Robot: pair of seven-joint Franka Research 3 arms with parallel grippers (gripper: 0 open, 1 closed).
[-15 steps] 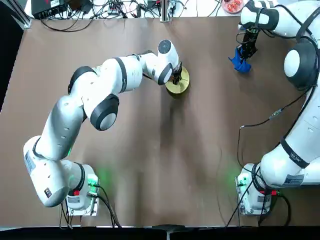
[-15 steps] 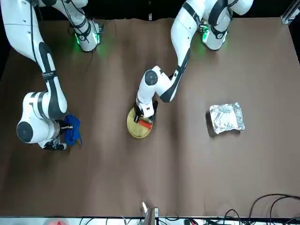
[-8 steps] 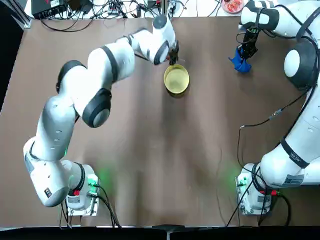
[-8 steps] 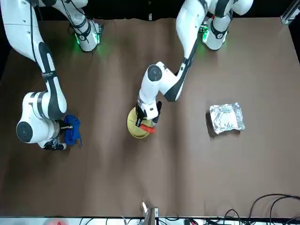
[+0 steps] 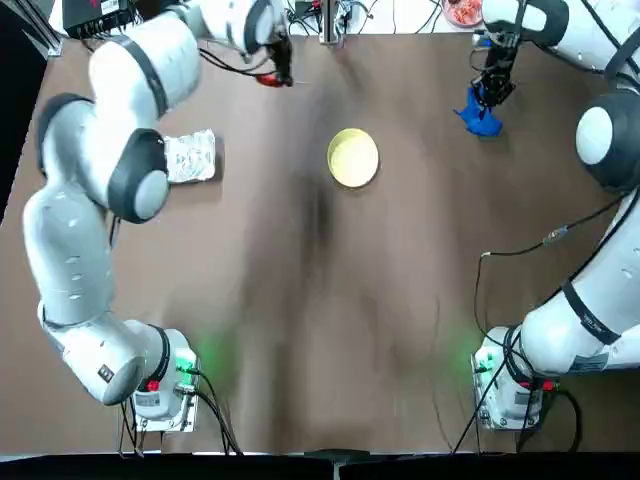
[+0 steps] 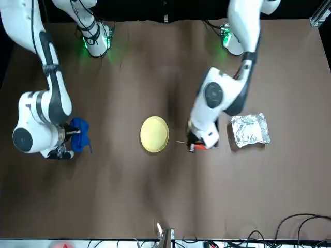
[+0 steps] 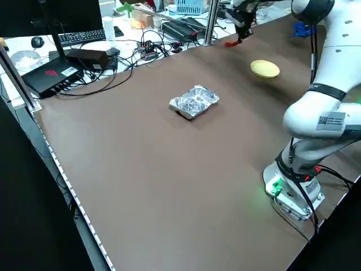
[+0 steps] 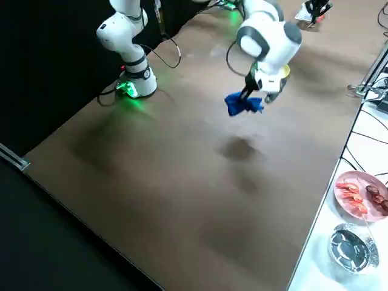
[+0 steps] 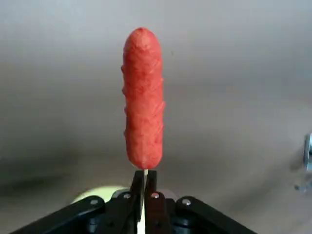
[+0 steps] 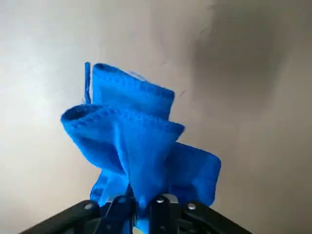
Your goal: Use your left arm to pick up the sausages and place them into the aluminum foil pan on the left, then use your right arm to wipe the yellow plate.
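Left arm bent and reaching forward, its end effector closed above the table's far side.

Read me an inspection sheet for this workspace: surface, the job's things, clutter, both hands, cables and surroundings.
Surface: brown tabletop, dark smudgy patches, shadows or stains unclear
Sausage: orange-red, finger-shaped, on a thin stick, off the foil pan
Foil pan: silver, wrinkled, roughly rectangular, on the robot's left
Plate: round, pale yellow, nothing seen on it
Clutter: nothing seen on the tabletop beyond these
Left hand: shut on the sausage's stick, between plate and pan in the front view
Right hand: gripping a bunched blue cloth, right of the plate
Cables: black tangle beyond the far edge
Surroundings: pink plate of food, round foil dish
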